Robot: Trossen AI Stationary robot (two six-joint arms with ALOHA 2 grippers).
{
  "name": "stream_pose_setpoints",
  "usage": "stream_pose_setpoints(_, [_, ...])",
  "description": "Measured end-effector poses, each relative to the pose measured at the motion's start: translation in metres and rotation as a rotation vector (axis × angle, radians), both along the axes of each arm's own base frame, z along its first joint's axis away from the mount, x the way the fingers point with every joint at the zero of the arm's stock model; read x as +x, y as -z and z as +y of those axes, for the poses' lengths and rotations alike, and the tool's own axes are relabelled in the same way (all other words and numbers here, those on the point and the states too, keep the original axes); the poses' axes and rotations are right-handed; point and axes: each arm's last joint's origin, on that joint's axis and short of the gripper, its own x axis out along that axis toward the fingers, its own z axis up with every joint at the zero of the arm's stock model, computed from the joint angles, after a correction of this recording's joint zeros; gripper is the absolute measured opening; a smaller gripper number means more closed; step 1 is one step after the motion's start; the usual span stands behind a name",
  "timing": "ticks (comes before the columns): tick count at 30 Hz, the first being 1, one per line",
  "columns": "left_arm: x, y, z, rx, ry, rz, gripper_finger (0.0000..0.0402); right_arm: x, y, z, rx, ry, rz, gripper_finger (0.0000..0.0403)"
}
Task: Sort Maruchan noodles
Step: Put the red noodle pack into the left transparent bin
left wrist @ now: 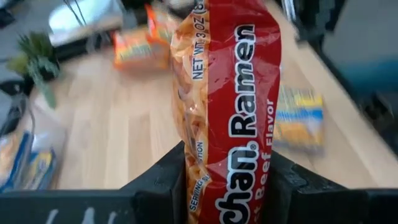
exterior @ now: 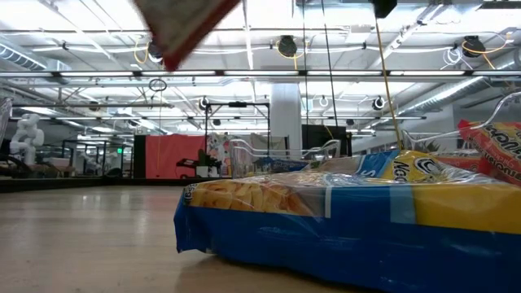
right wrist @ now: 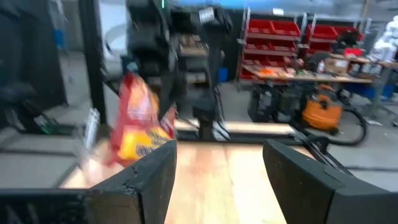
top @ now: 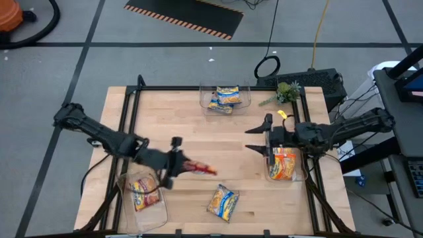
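Left pincer [top: 180, 165] clamps a red noodle packet [top: 198, 168], lifted above the surface [top: 198, 132], just beside the near-left bin [top: 142, 195]. Right pincer [top: 259, 135] stands wide and empty beside the orange-packet bin [top: 285, 165].

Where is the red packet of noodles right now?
In the high view the red packet is held in the left gripper, above the table's front left, between the front-left clear bin and the loose blue-and-yellow packet.

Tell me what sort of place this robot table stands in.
Probably a robotics lab or workshop in a big industrial hall. The right wrist view shows red parts bins on shelving and an orange shop vacuum; the low view shows high ceiling trusses with hanging lights.
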Motion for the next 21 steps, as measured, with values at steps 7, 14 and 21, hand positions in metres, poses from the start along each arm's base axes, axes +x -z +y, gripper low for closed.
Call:
stream_pose_setpoints(7, [-0.052, 0.0, -0.032, 0.141, 0.027, 0.082, 0.0136, -0.009, -0.005, 0.006, 0.03, -0.04, -0.016, 0.0231])
stream_pose_setpoints(14, [-0.094, 0.003, -0.059, 0.274, 0.275, 0.145, 0.0136, -0.005, -0.001, 0.008, 0.031, -0.04, 0.004, 0.0231])
stream_pose_setpoints(21, [-0.127, 0.012, -0.075, 0.379, 0.408, 0.211, 0.0136, -0.001, 0.003, 0.009, 0.02, -0.038, 0.027, 0.0231])
